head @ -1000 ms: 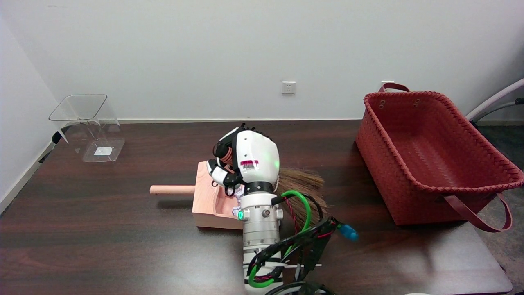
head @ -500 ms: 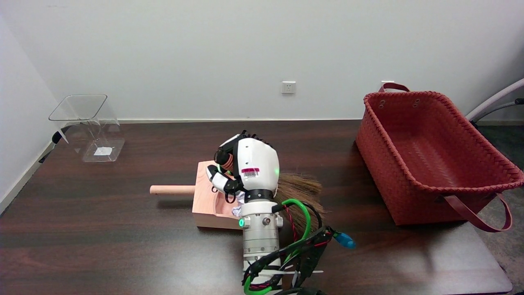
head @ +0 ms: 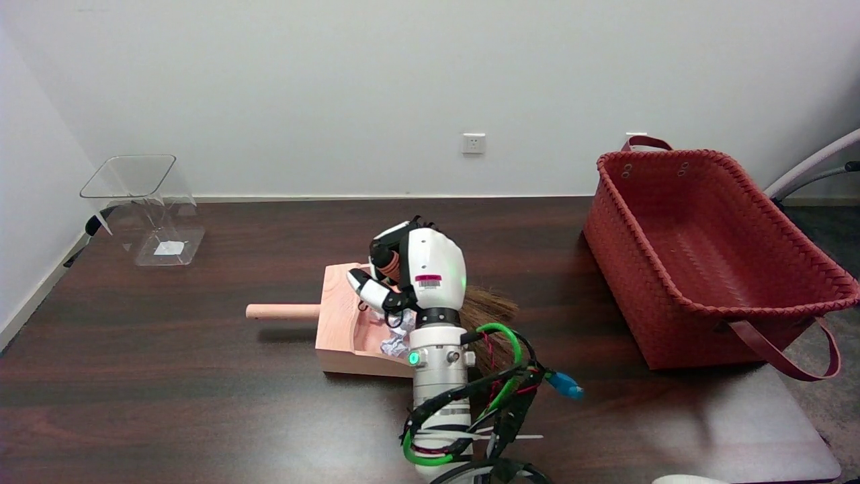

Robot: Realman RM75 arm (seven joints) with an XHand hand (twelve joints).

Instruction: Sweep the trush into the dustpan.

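Note:
A light wooden dustpan [head: 336, 316] lies mid-table, its round handle [head: 282, 311] pointing left and its mouth facing right. Crumpled white paper trash [head: 395, 346] sits inside the pan near the mouth, partly hidden by my wrist. My right hand [head: 420, 279] hangs over the pan's right edge, fingers curled around a brownish broom handle. The broom's brown bristles [head: 490, 309] spread on the table just right of the hand, at the pan's mouth. The arm hides where the bristles meet the pan.
A large red woven basket [head: 705, 255] with handles stands at the right of the table. A clear plastic container [head: 144, 208] sits at the far left corner. Green and black cables [head: 497, 396] hang off my forearm near the front edge.
My hand with the broom has shifted a little to the right and toward me. More of the white paper now shows inside the dustpan. The dustpan has stayed put.

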